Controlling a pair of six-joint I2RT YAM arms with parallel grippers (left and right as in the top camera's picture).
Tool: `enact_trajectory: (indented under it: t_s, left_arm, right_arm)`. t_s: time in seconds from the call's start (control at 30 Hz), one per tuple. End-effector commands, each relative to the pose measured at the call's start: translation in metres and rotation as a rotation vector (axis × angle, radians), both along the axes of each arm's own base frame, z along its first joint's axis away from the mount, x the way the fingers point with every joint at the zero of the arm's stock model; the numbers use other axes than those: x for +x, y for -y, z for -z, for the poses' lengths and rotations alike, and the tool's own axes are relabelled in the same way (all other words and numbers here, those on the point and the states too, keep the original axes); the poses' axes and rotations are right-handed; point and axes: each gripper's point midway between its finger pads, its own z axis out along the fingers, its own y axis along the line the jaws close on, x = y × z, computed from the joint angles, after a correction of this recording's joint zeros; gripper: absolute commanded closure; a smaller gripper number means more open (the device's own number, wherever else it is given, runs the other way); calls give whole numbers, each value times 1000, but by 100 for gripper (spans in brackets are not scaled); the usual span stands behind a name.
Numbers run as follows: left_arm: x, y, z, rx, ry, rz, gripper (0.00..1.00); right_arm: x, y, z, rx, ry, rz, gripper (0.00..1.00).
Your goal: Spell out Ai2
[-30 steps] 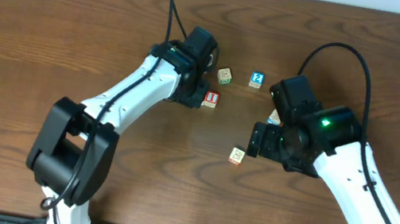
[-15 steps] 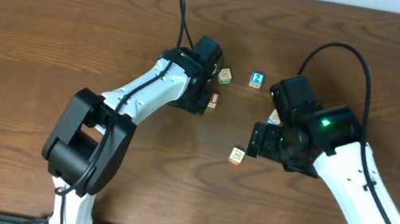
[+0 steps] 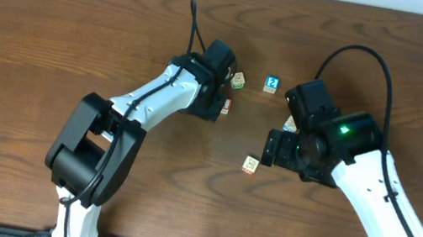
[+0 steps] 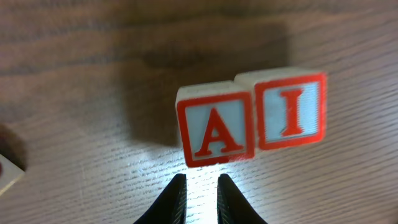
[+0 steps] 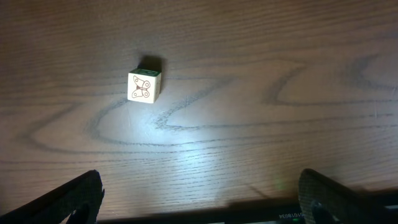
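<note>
In the left wrist view a red-framed "A" block (image 4: 216, 134) and a red-framed "I" block (image 4: 290, 111) stand side by side, touching, on the wood table. My left gripper (image 4: 200, 186) is just below the "A" block with its fingers nearly together and nothing between them. In the overhead view the left gripper (image 3: 216, 99) covers the "A" block; only part of the "I" block (image 3: 227, 106) shows. The blue "2" block (image 3: 271, 84) lies apart to the right. My right gripper (image 3: 273, 150) is wide open and empty.
A pale block (image 3: 238, 79) lies left of the "2". A butterfly-picture block (image 3: 250, 165) sits below the right gripper and also shows in the right wrist view (image 5: 144, 86). Another block (image 3: 289, 124) is partly hidden by the right arm. A pale block corner (image 4: 9, 172) shows at the left.
The left arm has swung to the right, so its gripper now covers part of the red "I" block. The right arm and the other blocks have not moved.
</note>
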Motion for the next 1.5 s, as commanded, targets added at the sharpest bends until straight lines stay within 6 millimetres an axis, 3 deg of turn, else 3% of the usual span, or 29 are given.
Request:
enact_trajectory:
  t_s: [0.0,0.83,1.27,1.47]
  left_arm:
    - [-8,-4,15,19,-29,-5,82]
    - [12,7,11,-33,58,-9,81]
    - [12,8,11,-35,61,-8,82]
    - [0,6,14,-27,8,-13,82]
  right_arm:
    - [-1,2,1,-13,2,9,1]
    - [-1,3,1,-19,6,10,1]
    - [-1,3,1,-20,5,10,1]
    - [-1,3,1,-19,6,10,1]
